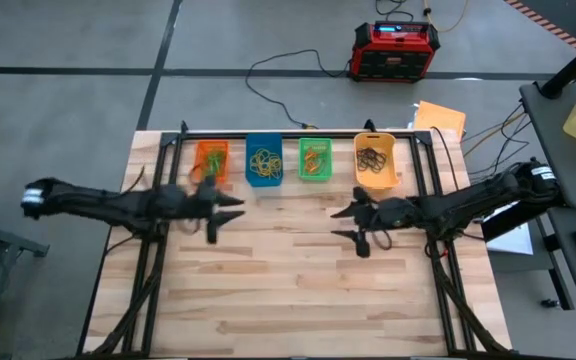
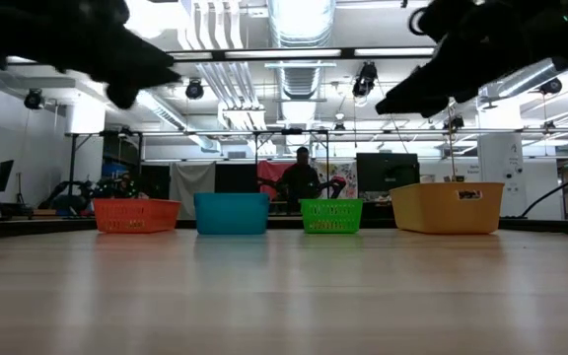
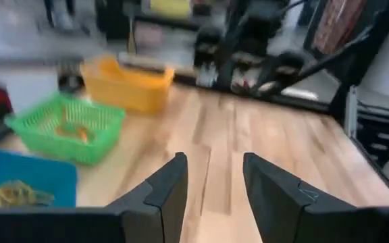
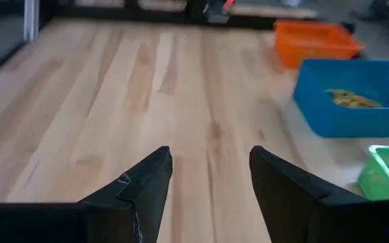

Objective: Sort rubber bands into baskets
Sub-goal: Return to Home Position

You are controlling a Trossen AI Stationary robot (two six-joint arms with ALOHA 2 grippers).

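While left gripper (image 3: 215, 160) and right gripper (image 4: 211, 154) hover empty, fingers part open, 4 far baskets (image 2: 231, 213) hold rubber bands (image 1: 264, 160): orange basket (image 1: 199, 160) green, blue basket (image 1: 264, 182) yellow, green basket (image 1: 315, 178) orange, yellow-orange basket (image 1: 376, 182) black; counts unreadable.

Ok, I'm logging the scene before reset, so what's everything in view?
Baskets: four in a row at the table's far edge: orange basket, blue basket, green basket, yellow-orange basket.
Rubber bands: too many to count; green bands in the orange basket, yellow bands in the blue, orange bands in the green, black bands in the yellow-orange.
Table: one, light wood.
Box: one, red-and-black, floor beyond the table.
Person: one, dark, far behind the baskets.
Arms: two, dark; left end effector and right end effector open, empty, above the table.
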